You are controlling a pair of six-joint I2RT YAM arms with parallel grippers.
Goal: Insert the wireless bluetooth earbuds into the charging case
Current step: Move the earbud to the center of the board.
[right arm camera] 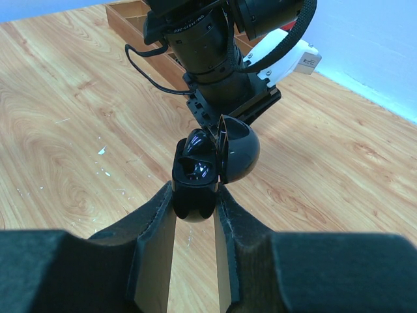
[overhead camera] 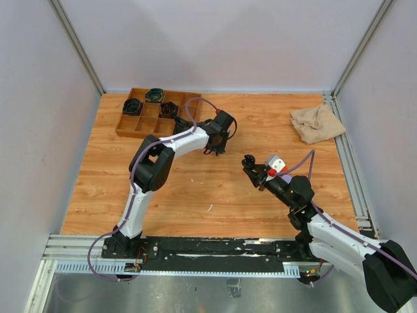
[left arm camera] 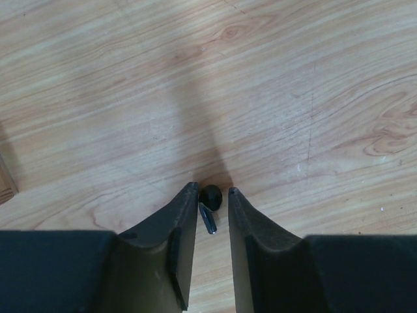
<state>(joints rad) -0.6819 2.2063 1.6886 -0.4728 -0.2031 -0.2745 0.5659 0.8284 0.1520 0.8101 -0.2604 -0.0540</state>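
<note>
Black earbud (left arm camera: 210, 197) lies near the middle of the tabletop (left arm camera: 293, 98), a little toward the far edge, between the narrowly parted jaws of your left gripper (left arm camera: 212, 188). Its stem runs back along them, so closing should take it. Your right gripper (right arm camera: 195, 189) clamps the charging case (right arm camera: 195, 173), lid open, nearby.

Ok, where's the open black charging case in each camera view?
Top external: the charging case sits right of centre, held by the right gripper.
Left wrist: not in it.
Right wrist: centre, between the fingers, lid open.
Shared landmark: the wooden tray, upper left in the top view and at the top edge of the right wrist view.
</note>
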